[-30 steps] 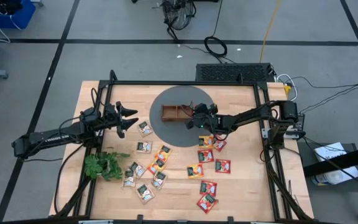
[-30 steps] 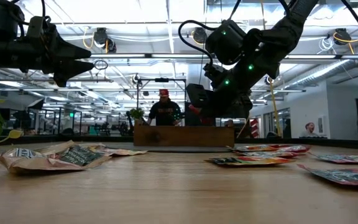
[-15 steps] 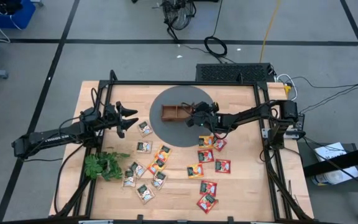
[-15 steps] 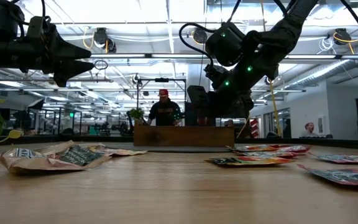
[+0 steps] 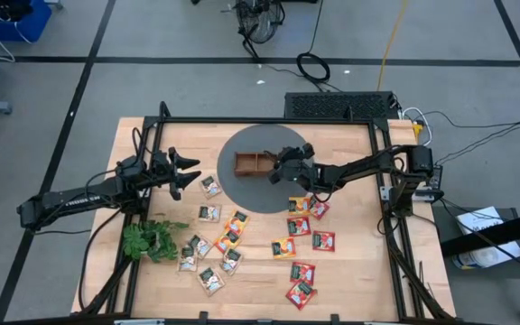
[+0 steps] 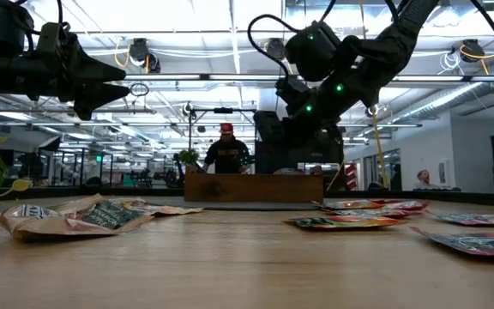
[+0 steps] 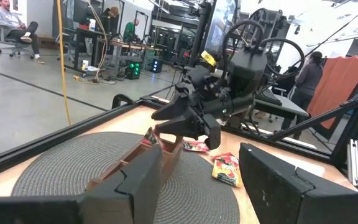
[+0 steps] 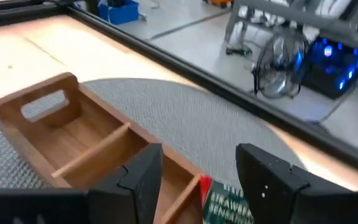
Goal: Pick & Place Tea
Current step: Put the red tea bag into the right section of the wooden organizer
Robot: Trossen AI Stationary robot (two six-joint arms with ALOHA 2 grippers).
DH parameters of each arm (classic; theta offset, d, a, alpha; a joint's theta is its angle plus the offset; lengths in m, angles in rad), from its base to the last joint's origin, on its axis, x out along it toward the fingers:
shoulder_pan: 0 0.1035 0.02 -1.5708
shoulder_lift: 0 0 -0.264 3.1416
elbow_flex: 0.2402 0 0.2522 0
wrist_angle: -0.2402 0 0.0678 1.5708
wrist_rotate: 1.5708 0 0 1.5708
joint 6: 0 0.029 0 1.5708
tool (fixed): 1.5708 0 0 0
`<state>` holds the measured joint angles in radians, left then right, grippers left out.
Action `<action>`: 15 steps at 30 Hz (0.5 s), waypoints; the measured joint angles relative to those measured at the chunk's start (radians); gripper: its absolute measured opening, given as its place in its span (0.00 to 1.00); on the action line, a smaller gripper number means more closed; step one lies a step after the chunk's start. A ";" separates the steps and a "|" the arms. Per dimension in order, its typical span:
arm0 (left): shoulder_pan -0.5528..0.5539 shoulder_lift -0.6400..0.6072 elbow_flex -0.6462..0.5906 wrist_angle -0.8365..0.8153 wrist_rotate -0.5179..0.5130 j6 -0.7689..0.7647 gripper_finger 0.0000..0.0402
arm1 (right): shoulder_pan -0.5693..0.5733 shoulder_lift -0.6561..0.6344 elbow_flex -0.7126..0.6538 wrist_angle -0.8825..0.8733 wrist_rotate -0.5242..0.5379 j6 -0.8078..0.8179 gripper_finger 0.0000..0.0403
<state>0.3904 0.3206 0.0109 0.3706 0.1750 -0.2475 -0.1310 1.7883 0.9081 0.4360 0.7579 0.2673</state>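
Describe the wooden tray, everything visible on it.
The wooden tray is a long, narrow brown box of plain wood with low walls, split by thin dividers into three compartments, with a slotted handle cut into the raised end wall. It sits flat on the round grey woven mat at the table's far middle. A red tea sachet leans in the end compartment nearest the right hand, which hovers open just above it. The other two compartments look empty.

left claw (image 5: 188, 171): open, hovering | right claw (image 5: 278, 169): open, hovering
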 joint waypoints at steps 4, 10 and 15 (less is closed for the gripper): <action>0.000 0.000 0.000 0.000 0.000 0.000 0.53 | 0.011 -0.039 0.001 -0.020 -0.025 -0.065 0.47; 0.000 0.000 0.000 0.001 0.000 0.000 0.53 | 0.021 -0.242 0.003 -0.402 -0.231 0.083 0.48; 0.000 0.000 0.000 0.000 0.000 0.000 0.53 | -0.008 -0.384 0.037 -0.819 -0.462 0.262 0.51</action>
<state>0.3904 0.3206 0.0109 0.3706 0.1753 -0.2478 -0.1392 1.4044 0.9453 -0.3829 0.2959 0.5298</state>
